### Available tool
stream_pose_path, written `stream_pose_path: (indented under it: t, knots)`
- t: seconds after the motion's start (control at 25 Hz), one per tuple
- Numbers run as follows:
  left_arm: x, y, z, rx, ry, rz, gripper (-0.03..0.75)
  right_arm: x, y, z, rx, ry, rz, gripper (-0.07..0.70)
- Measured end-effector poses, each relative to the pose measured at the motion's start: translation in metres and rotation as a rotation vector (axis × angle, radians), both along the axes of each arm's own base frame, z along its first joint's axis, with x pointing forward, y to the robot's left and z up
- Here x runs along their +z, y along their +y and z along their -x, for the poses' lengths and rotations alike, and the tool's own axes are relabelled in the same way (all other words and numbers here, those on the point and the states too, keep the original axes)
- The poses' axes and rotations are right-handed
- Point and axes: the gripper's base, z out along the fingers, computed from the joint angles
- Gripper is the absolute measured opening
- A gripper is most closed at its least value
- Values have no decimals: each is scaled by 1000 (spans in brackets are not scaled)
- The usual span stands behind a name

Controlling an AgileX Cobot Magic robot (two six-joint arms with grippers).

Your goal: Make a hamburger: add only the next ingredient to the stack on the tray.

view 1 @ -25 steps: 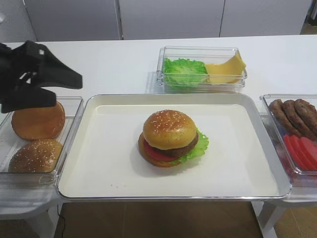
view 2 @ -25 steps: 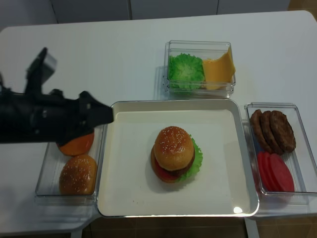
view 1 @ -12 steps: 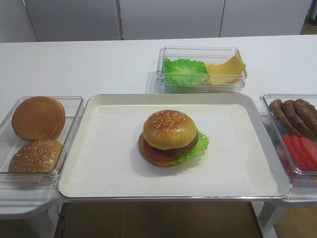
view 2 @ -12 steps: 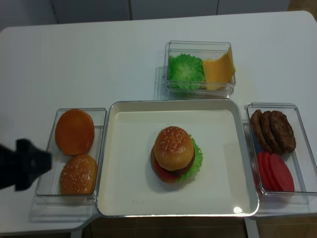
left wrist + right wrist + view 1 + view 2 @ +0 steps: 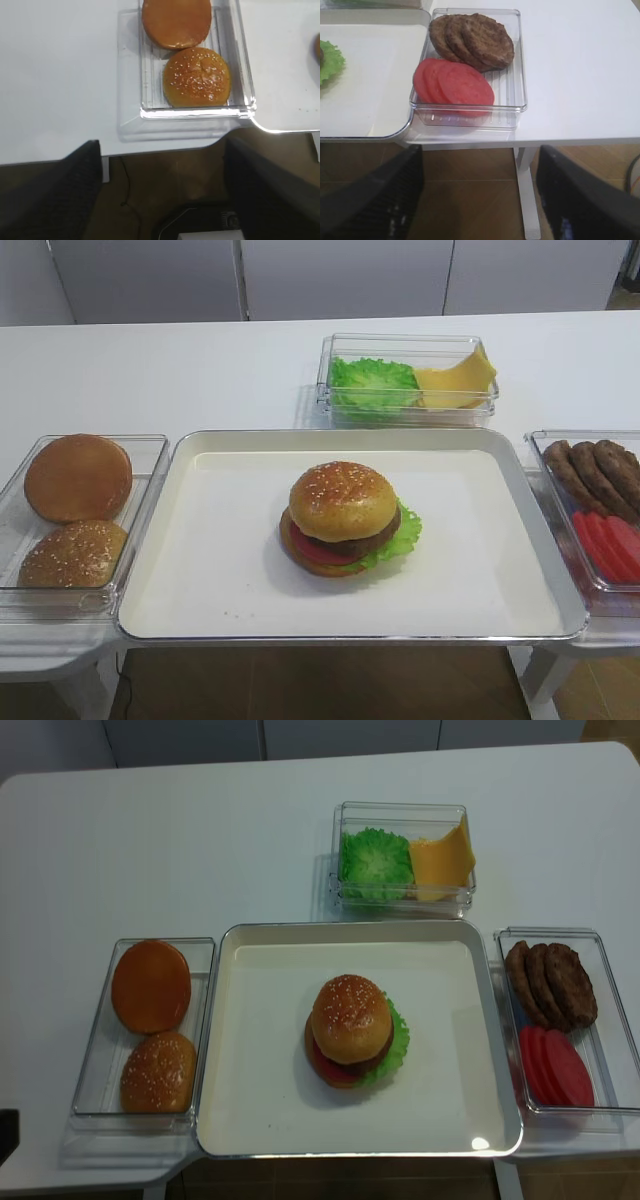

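Sesame bun top [image 5: 342, 500] already capping the stack [image 5: 345, 545] mid-tray [image 5: 200, 570]. Looks light, slightly squashy, smooth-domed; best pinched across its rim. Both claws spread wide, empty.

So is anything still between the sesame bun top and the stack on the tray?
No. The sesame bun top already sits on the stack in the tray, directly on the patty. Nothing visible lies between them.
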Motion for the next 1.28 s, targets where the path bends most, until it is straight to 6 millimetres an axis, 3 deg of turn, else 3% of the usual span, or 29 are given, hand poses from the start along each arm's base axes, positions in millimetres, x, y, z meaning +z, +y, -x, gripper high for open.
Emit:
stream_pose_path:
  t: [0.2,0.56,0.76,1.28]
  knots:
    - [2,-2,28,1,-114,-11,544,0,0,0,-1,0,-2,531]
    - [-27,-6,71,0,-243,-22,543,0,0,0,-1,0,-2,531]
    - [-33,-7,88,1,-323,-28,543,0,0,0,-1,0,-2,531]
    - [-58,-1,84,52,-272,-54,520,0,0,0,-4,1,-6,531]
